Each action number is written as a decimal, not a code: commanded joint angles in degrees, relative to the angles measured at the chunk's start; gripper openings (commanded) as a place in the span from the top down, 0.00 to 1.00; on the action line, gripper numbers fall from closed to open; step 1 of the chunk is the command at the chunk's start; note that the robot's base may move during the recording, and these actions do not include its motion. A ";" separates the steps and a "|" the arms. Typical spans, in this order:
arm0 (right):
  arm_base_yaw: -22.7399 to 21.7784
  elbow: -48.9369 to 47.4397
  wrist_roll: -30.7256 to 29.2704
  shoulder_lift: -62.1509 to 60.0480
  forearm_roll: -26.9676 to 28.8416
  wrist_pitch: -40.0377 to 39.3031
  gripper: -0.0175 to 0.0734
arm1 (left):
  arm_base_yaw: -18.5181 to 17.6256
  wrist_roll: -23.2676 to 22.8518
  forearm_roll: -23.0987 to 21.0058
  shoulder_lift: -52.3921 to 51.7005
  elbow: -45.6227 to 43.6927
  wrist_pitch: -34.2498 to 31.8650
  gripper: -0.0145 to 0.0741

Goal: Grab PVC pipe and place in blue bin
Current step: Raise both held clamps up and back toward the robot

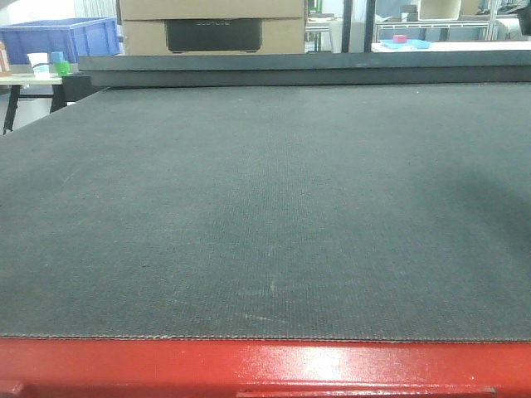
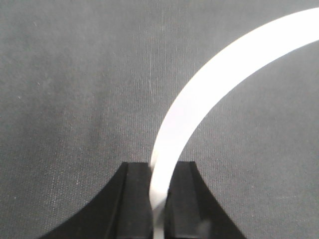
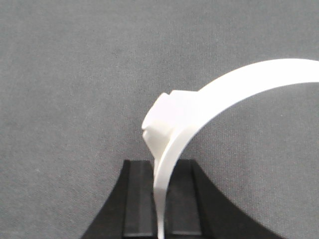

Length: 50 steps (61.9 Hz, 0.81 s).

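Currently left gripper (image 2: 159, 173) and right gripper (image 3: 160, 170) each clamped on PVC pipe (image 2: 195, 99), arcing up-right from jaws.

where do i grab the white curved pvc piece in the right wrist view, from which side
Pinch the PVC piece on its thin curved wall just below the blocky lump, edge-on, one of the fingers each side: the wall is narrow, the lump bulky. The right gripper grips there.

Front view: low at the near red edge (image 1: 265, 365), facing level across the grey mat (image 1: 265, 215) toward the far end.
Left wrist view: close above the mat, aimed down past the left gripper (image 2: 158, 172).
Right wrist view: equally close and downward, past the right gripper (image 3: 159, 169).
Shared: the mat in all three; both wrist views frame a curved PVC pipe (image 2: 209, 84).
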 commanded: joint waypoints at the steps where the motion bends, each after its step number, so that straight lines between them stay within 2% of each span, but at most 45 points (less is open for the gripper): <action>1: 0.13 5.98 -0.90 -3.84 -0.59 -6.97 0.98 | -0.08 -0.62 -0.63 -4.79 6.06 -6.65 0.96; 14: 0.13 14.89 -0.90 -14.24 -0.36 -12.29 0.98 | -0.08 -0.62 -2.39 -14.46 16.37 -12.16 0.96; 26: 0.13 17.29 -0.90 -26.54 -2.24 -20.51 0.98 | -0.08 -0.62 -3.07 -25.58 17.63 -14.92 0.96; 33: 0.13 17.29 -0.90 -30.40 -2.34 -24.61 0.98 | -0.08 -0.62 -1.32 -30.72 17.63 -19.77 0.96; 39: 0.13 17.29 -0.90 -32.44 -2.34 -27.11 0.98 | -0.08 -0.62 2.60 -34.69 17.63 -26.09 0.96; 44: 0.13 17.29 -0.90 -33.29 -3.02 -29.20 0.98 | -0.08 -0.62 2.73 -36.65 17.63 -32.05 0.96; 50: 0.13 17.29 -1.01 -33.79 -7.11 -29.97 0.98 | -0.08 -0.62 2.73 -38.11 17.63 -34.98 0.96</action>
